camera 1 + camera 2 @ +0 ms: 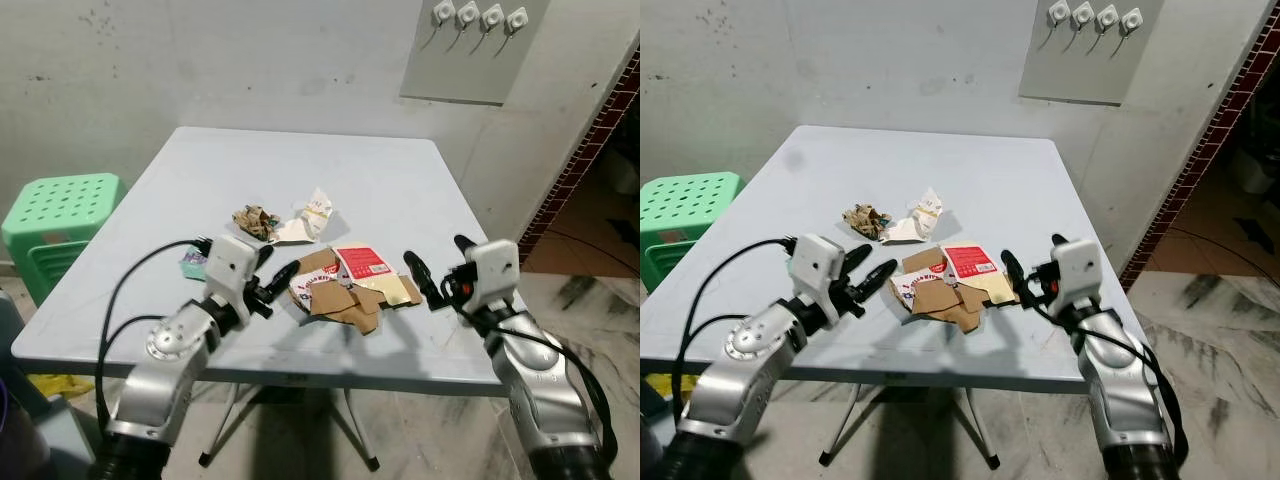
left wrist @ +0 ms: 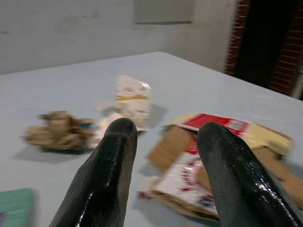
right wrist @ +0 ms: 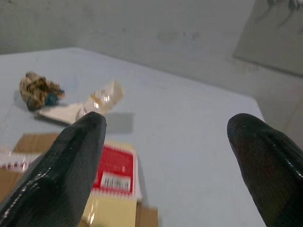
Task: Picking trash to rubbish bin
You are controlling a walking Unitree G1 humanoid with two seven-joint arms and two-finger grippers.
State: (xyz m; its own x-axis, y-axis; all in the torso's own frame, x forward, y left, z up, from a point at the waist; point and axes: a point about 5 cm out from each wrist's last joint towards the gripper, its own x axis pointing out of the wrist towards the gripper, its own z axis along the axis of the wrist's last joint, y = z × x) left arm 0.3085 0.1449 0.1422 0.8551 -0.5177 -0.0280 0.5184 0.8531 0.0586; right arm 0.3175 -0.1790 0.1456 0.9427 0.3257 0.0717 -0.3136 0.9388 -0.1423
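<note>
Trash lies in the middle of the pale blue table (image 1: 300, 160). There is a flattened cardboard box with a red label (image 1: 350, 280), a white wrapper (image 1: 312, 215) and a crumpled brown wrapper (image 1: 255, 220). My left gripper (image 1: 278, 268) is open just left of the cardboard, low over the table, with nothing between its fingers (image 2: 109, 179). My right gripper (image 1: 435, 252) is wide open just right of the cardboard and holds nothing. The right wrist view looks past the red label (image 3: 113, 172) to the white wrapper (image 3: 102, 97).
A small teal piece (image 1: 192, 262) lies on the table by my left wrist. A green plastic stool (image 1: 60, 215) stands left of the table. A grey wall is behind, with a brick-edged doorway (image 1: 590, 140) at the right.
</note>
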